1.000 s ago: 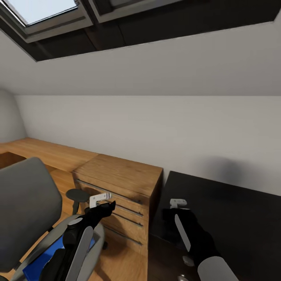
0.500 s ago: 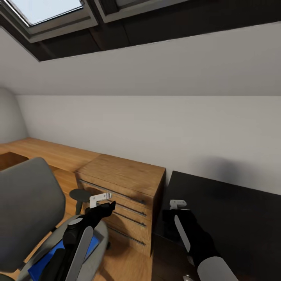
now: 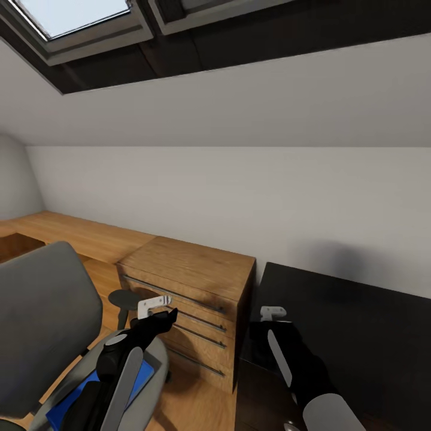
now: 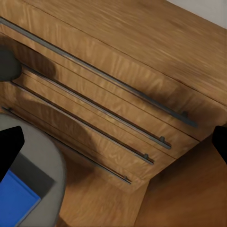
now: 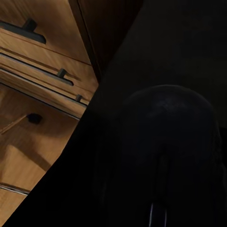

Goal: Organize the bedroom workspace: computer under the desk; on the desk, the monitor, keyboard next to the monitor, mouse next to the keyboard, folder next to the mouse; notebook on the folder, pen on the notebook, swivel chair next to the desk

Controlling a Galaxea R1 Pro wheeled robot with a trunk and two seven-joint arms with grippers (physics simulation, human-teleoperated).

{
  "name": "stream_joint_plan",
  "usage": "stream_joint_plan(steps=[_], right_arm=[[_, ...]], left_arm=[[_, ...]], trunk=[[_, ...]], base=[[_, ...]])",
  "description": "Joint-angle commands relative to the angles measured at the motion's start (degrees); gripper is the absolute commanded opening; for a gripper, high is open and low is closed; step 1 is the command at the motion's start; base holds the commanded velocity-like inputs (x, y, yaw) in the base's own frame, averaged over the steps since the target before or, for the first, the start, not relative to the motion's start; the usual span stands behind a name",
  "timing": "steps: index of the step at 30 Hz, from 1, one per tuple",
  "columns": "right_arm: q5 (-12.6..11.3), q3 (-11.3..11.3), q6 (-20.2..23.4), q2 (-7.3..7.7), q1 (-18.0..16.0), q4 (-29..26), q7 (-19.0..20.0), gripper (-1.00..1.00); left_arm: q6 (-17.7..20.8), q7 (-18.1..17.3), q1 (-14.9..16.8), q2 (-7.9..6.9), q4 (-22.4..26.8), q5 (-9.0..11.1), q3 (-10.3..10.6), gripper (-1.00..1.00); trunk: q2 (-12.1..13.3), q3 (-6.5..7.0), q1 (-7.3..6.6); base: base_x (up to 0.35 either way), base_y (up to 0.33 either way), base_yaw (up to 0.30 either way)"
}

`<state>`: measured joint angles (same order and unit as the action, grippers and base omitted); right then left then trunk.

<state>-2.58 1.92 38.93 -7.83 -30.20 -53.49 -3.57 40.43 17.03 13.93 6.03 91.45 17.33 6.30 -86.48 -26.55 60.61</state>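
Facing: a white wall under a sloped ceiling with a skylight (image 3: 66,15), seen from the head camera.
Folder: bright blue folder (image 3: 84,395), lying flat on the grey seat of the swivel chair (image 3: 48,311) at the lower left, partly hidden by the left forearm.
Left fingers: the left gripper (image 3: 172,312) hangs in front of the wooden drawer cabinet (image 3: 191,281). In the left wrist view, its two black tips sit at opposite edges of the picture, so it is spread wide and holds nothing.
Right fingers: the right gripper (image 3: 265,328) hovers over the near corner of a black cabinet (image 3: 359,335). Dark on dark, so I cannot tell whether it is spread or closed.
Key relation: the folder lies below and behind the left fingers, back toward the robot's body. The left arm is clearly the nearer one (the right is well apart, across the wooden cabinet). Its long axis seems to run from the near left to the far right, though too much is covered to be sure.
Left wrist view adds: a blue corner of the folder (image 4: 16,201) on the seat's rim (image 4: 49,175), beside the drawer rails (image 4: 94,71).
Right wrist view adds: a glossy black top and a dim rounded shape (image 5: 163,142) I cannot identify.
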Motion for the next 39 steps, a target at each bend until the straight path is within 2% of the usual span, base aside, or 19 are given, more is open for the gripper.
stream_joint_plan(steps=[1, 12, 22, 36, 37, 39], right_arm=[[-0.3, 0.1, 0.2, 0.01, 0.0, -0.1, -0.3, -1.00], [-0.3, 0.1, -0.8, 0.01, 0.0, 0.0, -0.3, -1.00], [-0.2, 0.1, -3.6, 0.10, 0.0, 3.1, -0.4, -1.00], [-0.2, 0.1, -3.9, 0.10, 0.0, 3.2, -0.5, -1.00], [-0.2, 0.1, -3.9, 0.10, 0.0, 3.2, -0.5, 1.00], [-0.1, 0.1, -3.9, 0.10, 0.0, 3.1, -0.5, 1.00]], left_arm=[[0.2, 0.5, 0.0, 0.01, 0.1, 0.6, 0.1, 1.00], [0.2, 0.4, 0.0, 0.29, 0.6, 0.6, 0.4, 1.00], [0.3, 0.4, 0.0, 0.30, 0.7, 0.9, 0.5, 1.00], [0.3, 0.4, 0.0, 0.30, 0.6, 1.0, 0.5, 1.00], [0.3, 0.4, 0.0, 0.30, 0.6, 1.0, 0.5, 1.00], [0.3, 0.4, 0.0, 0.30, 0.6, 1.0, 0.5, 1.00]], trunk=[[0.0, -0.07, 0.00], [0.0, -0.07, 0.00], [0.0, -0.07, 0.00], [0.0, -0.07, 0.00], [0.0, -0.07, 0.00], [0.0, -0.07, 0.00]], base=[[0.000, 0.000, 0.000], [0.000, 0.000, 0.000], [0.000, 0.000, 0.000], [0.000, 0.000, 0.000], [0.000, 0.000, 0.000], [0.000, 0.000, 0.000]])
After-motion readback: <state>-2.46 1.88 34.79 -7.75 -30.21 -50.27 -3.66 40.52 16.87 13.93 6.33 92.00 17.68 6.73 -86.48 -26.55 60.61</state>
